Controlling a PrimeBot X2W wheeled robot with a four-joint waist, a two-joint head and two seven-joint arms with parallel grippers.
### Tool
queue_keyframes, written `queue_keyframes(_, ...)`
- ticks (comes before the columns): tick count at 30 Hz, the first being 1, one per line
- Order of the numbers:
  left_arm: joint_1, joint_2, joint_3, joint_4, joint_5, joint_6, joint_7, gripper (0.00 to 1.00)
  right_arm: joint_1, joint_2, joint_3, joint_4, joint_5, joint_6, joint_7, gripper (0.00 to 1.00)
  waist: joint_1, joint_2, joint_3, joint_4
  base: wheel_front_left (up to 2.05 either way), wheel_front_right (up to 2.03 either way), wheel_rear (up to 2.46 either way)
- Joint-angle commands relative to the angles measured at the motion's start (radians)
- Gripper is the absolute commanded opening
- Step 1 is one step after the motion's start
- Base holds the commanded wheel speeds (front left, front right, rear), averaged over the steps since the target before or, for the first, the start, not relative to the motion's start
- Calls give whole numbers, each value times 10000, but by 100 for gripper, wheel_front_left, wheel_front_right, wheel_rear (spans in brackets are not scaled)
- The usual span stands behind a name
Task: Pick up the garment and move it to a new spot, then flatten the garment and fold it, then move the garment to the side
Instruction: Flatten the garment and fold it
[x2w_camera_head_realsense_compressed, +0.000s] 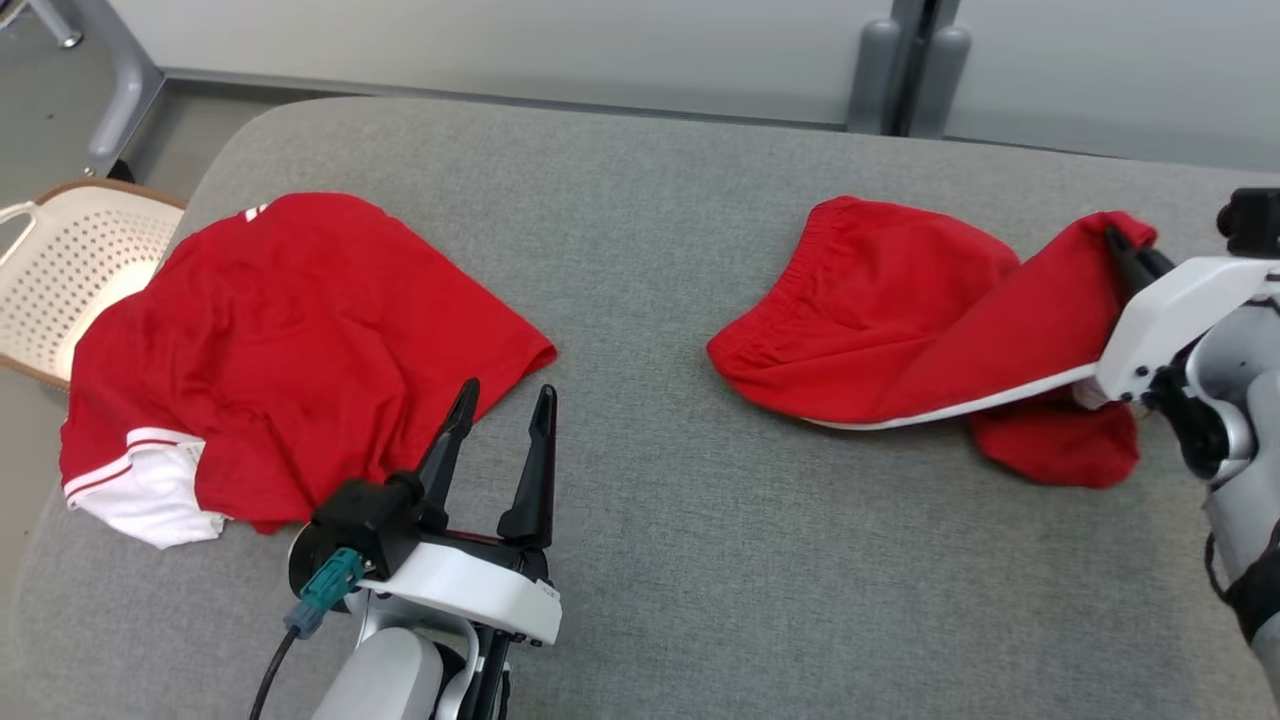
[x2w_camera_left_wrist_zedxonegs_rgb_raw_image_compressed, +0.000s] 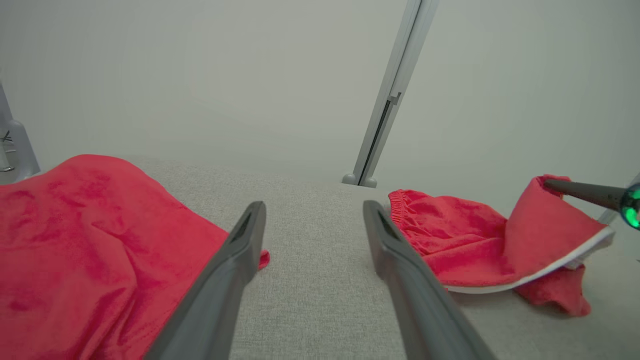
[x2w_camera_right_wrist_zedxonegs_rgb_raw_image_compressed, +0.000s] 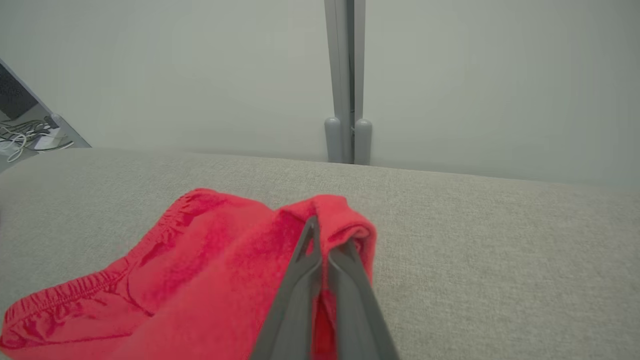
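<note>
garment: red shorts (x2w_camera_head_realsense_compressed: 880, 310) at right of grey surface (x2w_camera_head_realsense_compressed: 650, 560), 1 leg corner lifted | right pincer (x2w_camera_head_realsense_compressed: 1128, 248): pressed together on that corner | left pincer (x2w_camera_head_realsense_compressed: 505, 400): spread, empty, near red shirt (x2w_camera_head_realsense_compressed: 300, 330) | handling: light, limp, drapes; probably best gripped at waistband or hem, 2 points

A grey fabric surface (x2w_camera_head_realsense_compressed: 700, 520) with a rounded corner spans the foreground, backed by pale panels (x2w_camera_head_realsense_compressed: 500, 40) joined at a grey post (x2w_camera_head_realsense_compressed: 905, 70). To its left, a cream perforated basket (x2w_camera_head_realsense_compressed: 70, 260) stands on a grey floor (x2w_camera_head_realsense_compressed: 35, 115).
</note>
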Motion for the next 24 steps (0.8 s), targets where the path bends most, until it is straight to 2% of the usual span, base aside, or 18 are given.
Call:
queue_keyframes(1, -188, 32, -70, -44, -74, 43, -20, 100, -423, -76, -302, 574, -146, 0, -110, 0, 0, -1, 380, 403, 0, 0, 0)
queue_keyframes(9, -443, 24, -441, -236, -312, 207, -20, 100, -1921, -630, -1806, 3574, -1318, -1, -386, 0, 0, -1, 1022, 960, 0, 0, 0)
queue_keyframes(10, -480, 27, -447, -274, -331, 257, -20, 100, -2097, -497, -2051, 4053, -1339, 0, -513, 100, 0, -1, 1135, 946, 0, 0, 0)
queue_keyframes(14, -605, 19, -442, -254, -309, 294, -20, 100, -2292, -753, -2462, 4825, -1793, -6, -1131, 100, 0, -1, 1275, 736, 0, 0, 0)
queue_keyframes(18, -710, 36, -356, -201, -211, 262, -20, 100, -2381, -577, -2675, 5428, -2172, 0, -1650, 100, 0, -1, 1169, 362, 0, 0, 0)
queue_keyframes(20, -716, 36, -286, -163, -165, 239, -20, 100, -2380, -630, -2723, 5552, -2376, -1, -2061, 100, 0, -1, 1028, 138, 0, 0, 0)
queue_keyframes(24, -639, 36, -90, -103, -63, 204, -20, 100, -2149, -329, -2647, 5597, -2461, 0, -2808, 100, 0, -1, 649, -350, 0, 0, 0)
